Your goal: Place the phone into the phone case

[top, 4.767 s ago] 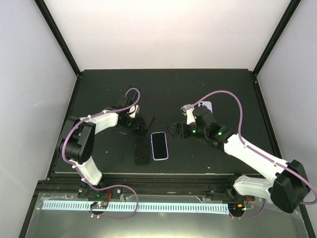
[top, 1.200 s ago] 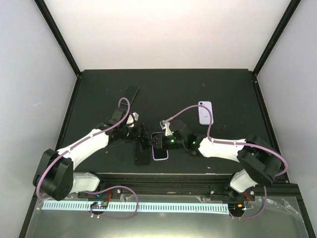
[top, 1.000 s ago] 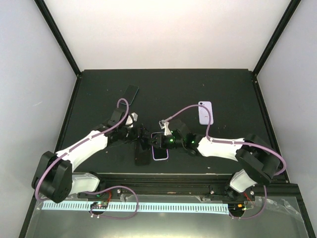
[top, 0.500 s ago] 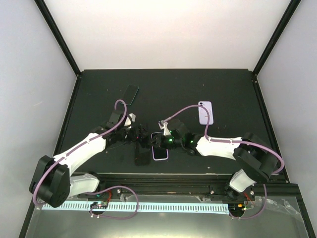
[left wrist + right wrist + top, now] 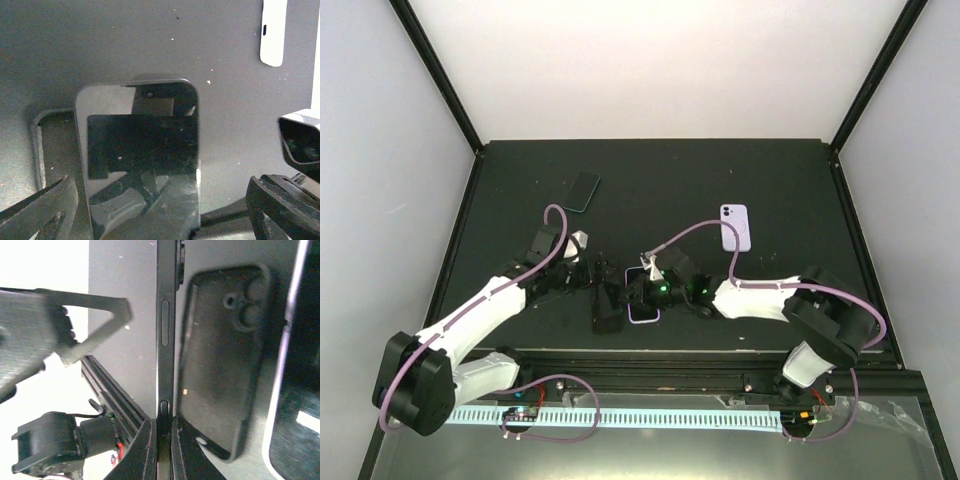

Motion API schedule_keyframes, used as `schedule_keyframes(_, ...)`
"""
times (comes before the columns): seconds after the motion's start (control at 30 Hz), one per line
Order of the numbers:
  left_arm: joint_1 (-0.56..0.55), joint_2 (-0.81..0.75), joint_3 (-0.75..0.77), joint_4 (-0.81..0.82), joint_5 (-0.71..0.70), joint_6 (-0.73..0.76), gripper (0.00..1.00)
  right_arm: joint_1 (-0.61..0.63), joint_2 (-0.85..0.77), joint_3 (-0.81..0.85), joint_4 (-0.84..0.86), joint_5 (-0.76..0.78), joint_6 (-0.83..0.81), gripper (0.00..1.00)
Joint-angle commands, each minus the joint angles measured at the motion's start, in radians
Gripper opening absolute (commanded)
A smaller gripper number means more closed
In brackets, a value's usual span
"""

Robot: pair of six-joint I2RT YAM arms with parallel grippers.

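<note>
Right gripper clamped shut on the edge of the phone, phone case lying just beside; left gripper wide open, straddling the phone.

Lilac phone, dark phone, well apart

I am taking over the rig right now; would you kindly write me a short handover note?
Left pincer: open, a finger either side of the dark phone, not gripping it.
Right pincer: shut on that phone's thin edge, holding it tipped up on its side.
Black case: lying flat, empty, right beside the phone.
Done: phone gripped next to the case.
Left: lay it into the case and press it home.
</note>
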Motion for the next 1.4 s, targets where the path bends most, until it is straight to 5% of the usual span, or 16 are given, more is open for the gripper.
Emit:
schedule_keyframes(0.0, 0.027, -0.040, -0.032, 0.025, 0.031, 0.032, 0.95, 0.012, 0.028, -0.019, 0.034, -0.006, 0.036, 0.01)
schedule_keyframes(0.83, 0.098, 0.119, -0.230, 0.257, 0.080, 0.018, 0.83, 0.025, 0.160, -0.020, 0.121, -0.058, 0.090, 0.01)
schedule_keyframes(1.37, 0.097, 0.078, -0.313, 0.350, 0.153, -0.062, 0.55, 0.023, 0.279, 0.044, 0.160, -0.100, 0.025, 0.01)
